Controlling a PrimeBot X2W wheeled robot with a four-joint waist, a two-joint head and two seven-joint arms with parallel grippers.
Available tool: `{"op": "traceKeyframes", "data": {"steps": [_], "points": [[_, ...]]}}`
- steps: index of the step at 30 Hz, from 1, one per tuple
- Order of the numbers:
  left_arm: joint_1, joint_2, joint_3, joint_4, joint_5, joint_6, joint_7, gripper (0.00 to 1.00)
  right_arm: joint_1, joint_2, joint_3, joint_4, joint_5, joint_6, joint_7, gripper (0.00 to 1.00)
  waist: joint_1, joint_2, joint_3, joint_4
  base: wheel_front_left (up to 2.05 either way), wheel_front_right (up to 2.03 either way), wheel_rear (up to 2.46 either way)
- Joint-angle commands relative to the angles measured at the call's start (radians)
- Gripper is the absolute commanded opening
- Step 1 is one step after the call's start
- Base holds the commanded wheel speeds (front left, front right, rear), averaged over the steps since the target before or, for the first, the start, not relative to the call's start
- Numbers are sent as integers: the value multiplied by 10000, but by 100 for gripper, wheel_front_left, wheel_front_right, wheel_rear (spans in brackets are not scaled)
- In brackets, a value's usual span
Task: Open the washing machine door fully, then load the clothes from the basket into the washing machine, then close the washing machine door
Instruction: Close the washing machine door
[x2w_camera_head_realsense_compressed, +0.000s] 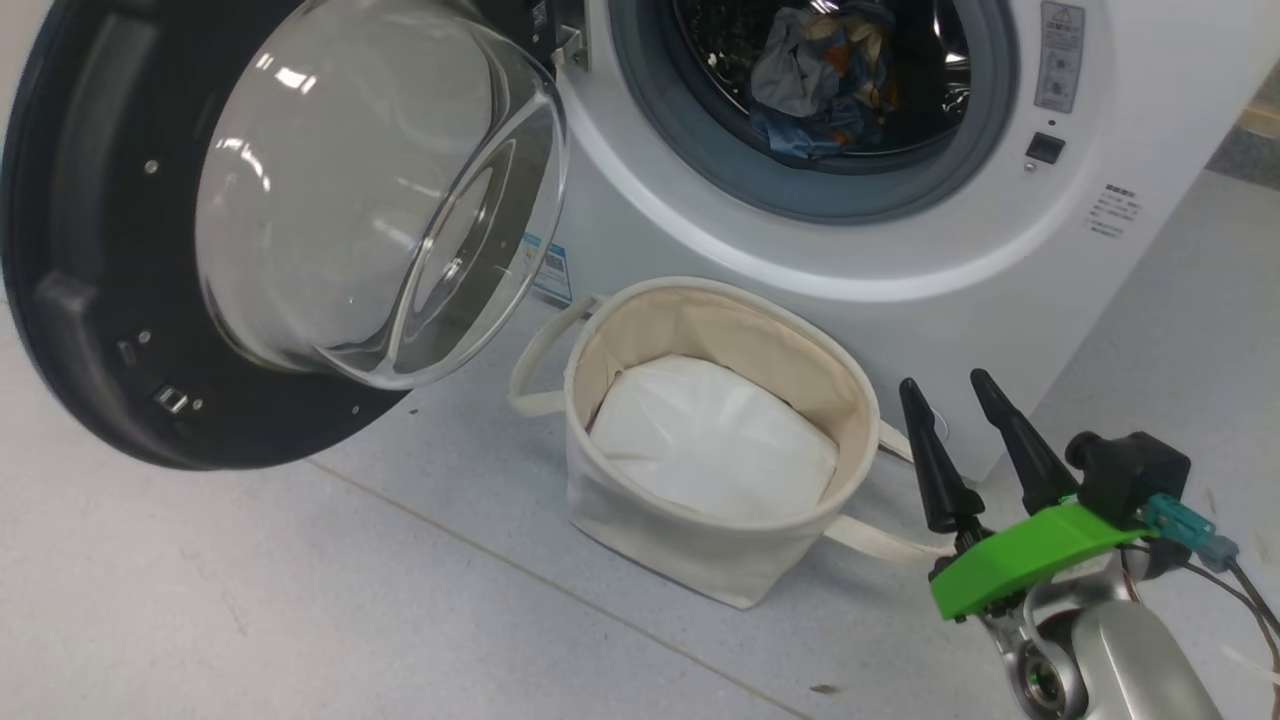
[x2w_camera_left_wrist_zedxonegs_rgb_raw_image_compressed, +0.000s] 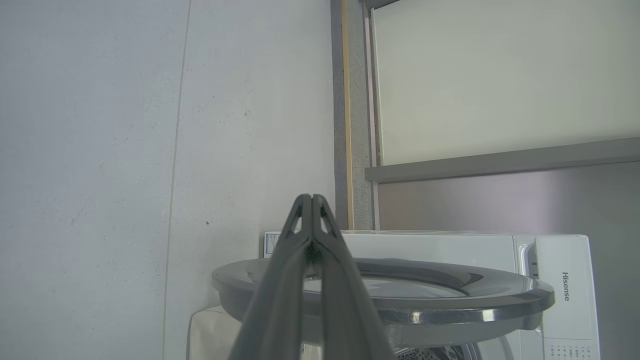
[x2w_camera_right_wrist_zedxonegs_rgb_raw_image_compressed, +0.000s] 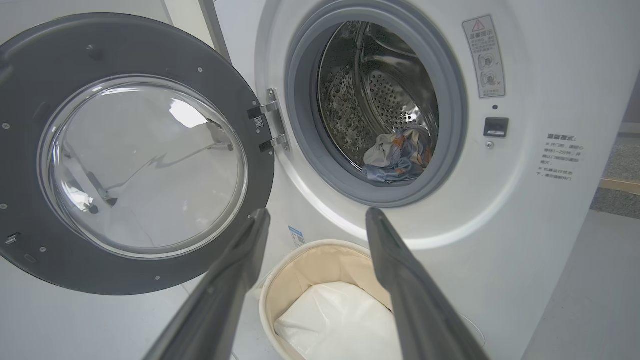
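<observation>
right end effector splayed, angled toward washing machine

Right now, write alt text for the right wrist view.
The washing machine door hangs wide open at left; clothes lie in the washing machine drum. Below, the basket holds a white sheet, framed by the open right gripper.

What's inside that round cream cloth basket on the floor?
Inside the round cream-white canvas basket lies a plain white sheet, spread across the bottom. Anything beneath that sheet is covered, so I cannot tell what is there.
</observation>
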Motion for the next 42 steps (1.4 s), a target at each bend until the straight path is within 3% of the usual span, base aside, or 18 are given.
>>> {"op": "traceKeyframes", "data": {"steps": [1, 14, 22, 42], "points": [[-439, 779, 193, -26, 138, -119, 97, 0, -262, -73, 194, -445, -110, 10, 82, 100, 0, 0, 53, -72, 0, 0, 0], [-2103, 481, -6, 1934, 355, -1259, 100, 0, -517, -409, 172, -1540, -550, 10, 1053, 100, 0, 0, 985, -559, 0, 0, 0], [-2596, 316, 17, 2490, 395, -1553, 143, 0, -666, -423, 77, -1950, -787, 10, 1346, 100, 0, 0, 1551, -806, 0, 0, 0], [-1523, -902, -539, 277, 839, -1588, 1208, 0, -601, -353, 26, -1817, -756, 10, 1248, 100, 0, 0, 1258, -536, 0, 0, 0]]}}
